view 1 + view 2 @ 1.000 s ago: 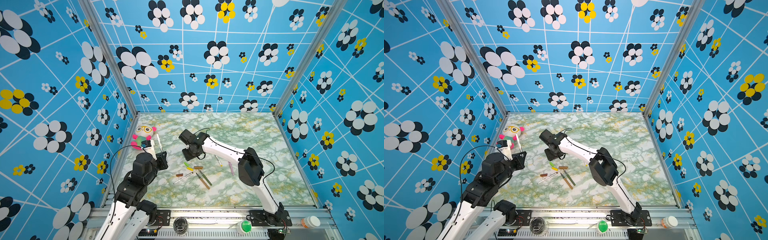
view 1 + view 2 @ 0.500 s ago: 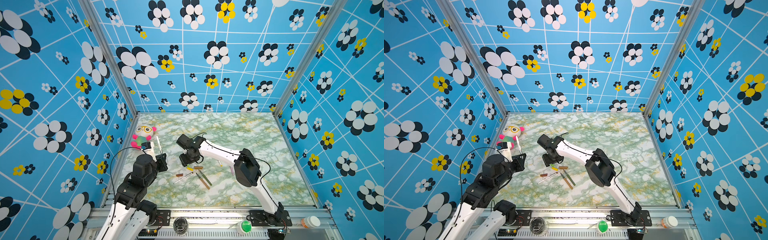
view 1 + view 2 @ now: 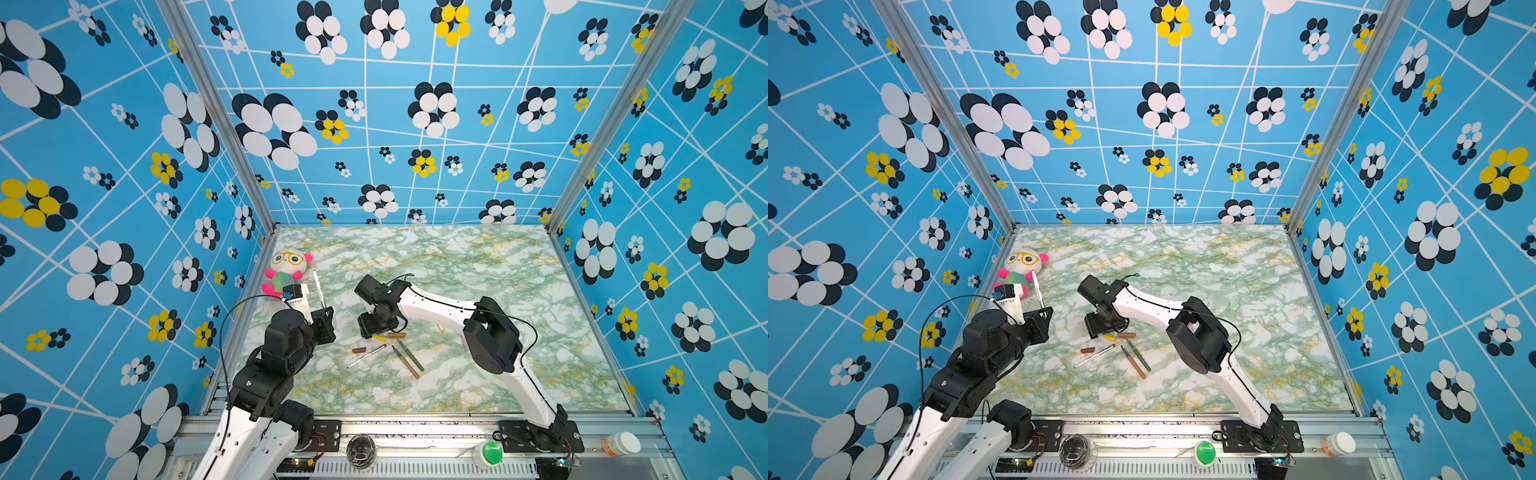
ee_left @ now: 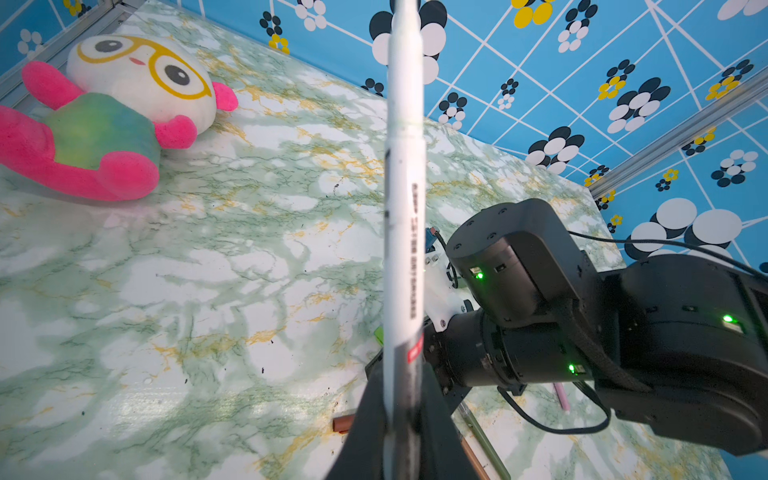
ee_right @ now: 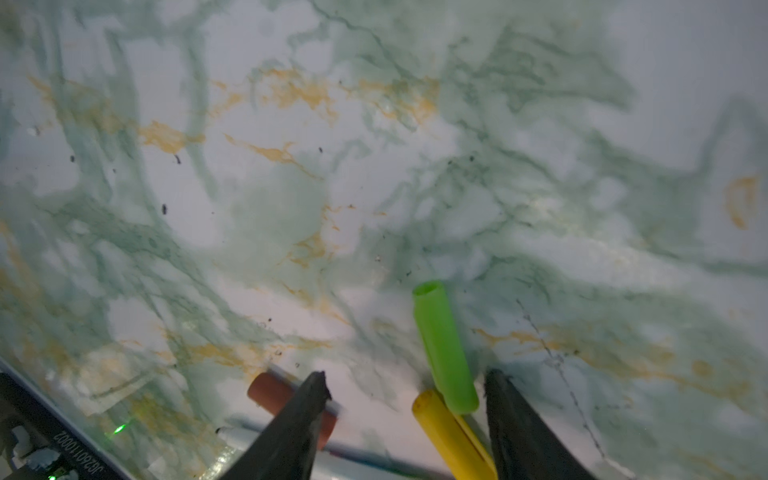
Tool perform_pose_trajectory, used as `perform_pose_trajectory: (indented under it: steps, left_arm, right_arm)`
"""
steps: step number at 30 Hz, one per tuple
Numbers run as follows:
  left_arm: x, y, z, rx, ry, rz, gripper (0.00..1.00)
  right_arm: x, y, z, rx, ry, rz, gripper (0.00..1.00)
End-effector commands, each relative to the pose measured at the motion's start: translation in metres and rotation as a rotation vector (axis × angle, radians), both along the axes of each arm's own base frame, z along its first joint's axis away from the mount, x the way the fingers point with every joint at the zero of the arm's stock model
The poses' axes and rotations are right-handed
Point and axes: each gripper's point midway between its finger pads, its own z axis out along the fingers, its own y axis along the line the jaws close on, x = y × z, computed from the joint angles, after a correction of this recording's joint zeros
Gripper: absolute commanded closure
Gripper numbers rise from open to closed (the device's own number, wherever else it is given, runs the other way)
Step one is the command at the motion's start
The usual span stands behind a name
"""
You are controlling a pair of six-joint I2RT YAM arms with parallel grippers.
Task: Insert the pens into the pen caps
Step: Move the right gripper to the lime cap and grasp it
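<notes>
My left gripper (image 3: pixel 323 311) (image 4: pixel 405 376) is shut on a white pen (image 3: pixel 318 287) (image 4: pixel 405 199) that stands upright above the table's left side. My right gripper (image 3: pixel 376 328) (image 5: pixel 406 376) hangs low over the table, open. A light-green cap (image 5: pixel 442 349) lies between its fingertips, close to one finger, with a yellow cap (image 5: pixel 449 436) touching its end. A brown cap (image 5: pixel 272 395) and a white pen (image 5: pixel 245 436) lie by the other finger. In both top views a brown cap (image 3: pixel 359 350), white pen (image 3: pixel 368 355), tan cap (image 3: pixel 1126 334), dark-green pen (image 3: pixel 411 355) and tan pen (image 3: pixel 406 363) lie just in front.
A pink and white plush toy (image 3: pixel 286 268) lies at the back left, behind my left gripper. A pink pen (image 4: pixel 561 397) lies beyond my right arm. Blue flowered walls close in three sides. A green button (image 3: pixel 490 453) and a small bottle (image 3: pixel 621 444) sit on the front rail.
My right gripper has come down and forward to the caps, and its jaws have opened wider. The left arm has drawn back slightly, still gripping the white pen.
</notes>
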Motion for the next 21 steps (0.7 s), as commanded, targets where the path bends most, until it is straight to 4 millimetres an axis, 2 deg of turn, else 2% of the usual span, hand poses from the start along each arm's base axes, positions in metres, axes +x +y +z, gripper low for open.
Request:
perform_pose_trajectory:
  steps: [1,5,11,21]
  left_arm:
    - [-0.001,0.001,-0.006,-0.013,0.007,0.004,1.0]
    - [-0.002,0.0,-0.009,-0.022,0.011,0.005,1.0]
    - [-0.004,0.002,-0.007,-0.013,0.007,0.01,1.0]
    - [-0.005,0.004,-0.005,-0.004,-0.002,0.015,1.0]
  right_arm:
    - [-0.009,-0.003,-0.018,-0.002,0.053,-0.025,0.36]
    - [-0.014,0.0,-0.022,0.026,0.081,-0.031,0.37]
    - [-0.026,0.017,-0.019,0.112,0.165,-0.047,0.39]
    - [-0.035,0.039,-0.013,0.213,0.238,-0.054,0.41]
